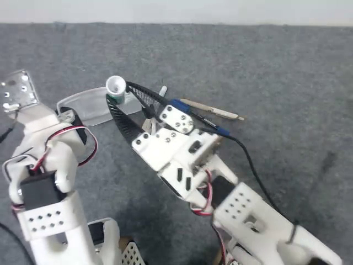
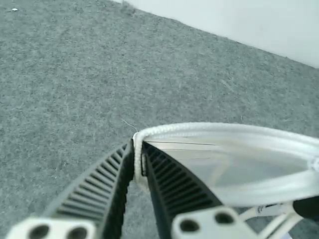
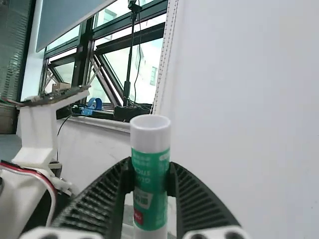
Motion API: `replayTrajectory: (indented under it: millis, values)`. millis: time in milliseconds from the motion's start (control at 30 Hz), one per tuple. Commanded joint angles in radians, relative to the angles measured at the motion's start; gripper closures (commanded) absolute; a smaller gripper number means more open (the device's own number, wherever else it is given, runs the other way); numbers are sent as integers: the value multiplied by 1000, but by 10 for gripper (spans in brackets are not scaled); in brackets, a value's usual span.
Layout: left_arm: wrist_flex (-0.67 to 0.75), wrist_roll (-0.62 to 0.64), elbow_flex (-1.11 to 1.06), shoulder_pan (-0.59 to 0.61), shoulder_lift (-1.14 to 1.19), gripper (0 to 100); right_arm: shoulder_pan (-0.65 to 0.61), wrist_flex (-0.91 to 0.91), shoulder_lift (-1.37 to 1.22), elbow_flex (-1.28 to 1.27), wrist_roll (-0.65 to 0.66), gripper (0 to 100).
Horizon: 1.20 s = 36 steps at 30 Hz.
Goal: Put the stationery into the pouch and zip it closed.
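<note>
My right gripper (image 1: pixel 117 93) is shut on a glue stick (image 1: pixel 115 85) with a white cap and green body. It holds the stick upright just above the far edge of the translucent pouch (image 1: pixel 94 109). In the right wrist view the glue stick (image 3: pixel 149 134) stands between the black fingers of the right gripper (image 3: pixel 149 168). My left gripper (image 2: pixel 138 150) is shut on the pouch's white zipper rim, and the pouch (image 2: pixel 234 172) opens out beyond it. In the high view the left gripper (image 1: pixel 73 117) sits at the pouch's near left corner.
Several pens lie on the grey carpet beside the right arm: a beige pen (image 1: pixel 214 111), a blue-capped pen (image 1: pixel 205 123) and a white pen (image 1: pixel 162 90) partly under the arm. The carpet to the far right is bare.
</note>
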<state>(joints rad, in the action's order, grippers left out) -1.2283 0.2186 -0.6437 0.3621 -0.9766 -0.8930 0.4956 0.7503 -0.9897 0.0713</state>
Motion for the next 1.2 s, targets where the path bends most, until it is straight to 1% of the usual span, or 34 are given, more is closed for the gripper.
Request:
replayTrajectory:
  millis: [0,167,333,633,733,800,867,1000,1033,1167]
  values:
    - [-5,-3,-18,-3,15,989,-5,182,-162,38,0,992]
    - [-5,-3,-19,-3,15,989,-2,205,-305,95,-3,992]
    - [-5,-3,-19,-2,15,989,-1,205,-380,95,-3,992]
    - [-5,-3,-19,3,15,989,-1,197,-406,31,6,992]
    - [-3,-6,-19,3,15,989,-7,197,-404,3,60,991]
    - [0,-6,-19,3,15,989,-15,197,-404,-12,74,987]
    - [0,-6,-19,3,15,989,-18,196,-404,-25,74,939]
    - [0,-6,-19,3,15,989,-22,196,-404,-43,72,809]
    - [0,-6,-19,3,15,989,-22,196,-404,-48,72,799]
    - [0,-8,-19,3,15,989,-24,193,-403,-51,72,819]
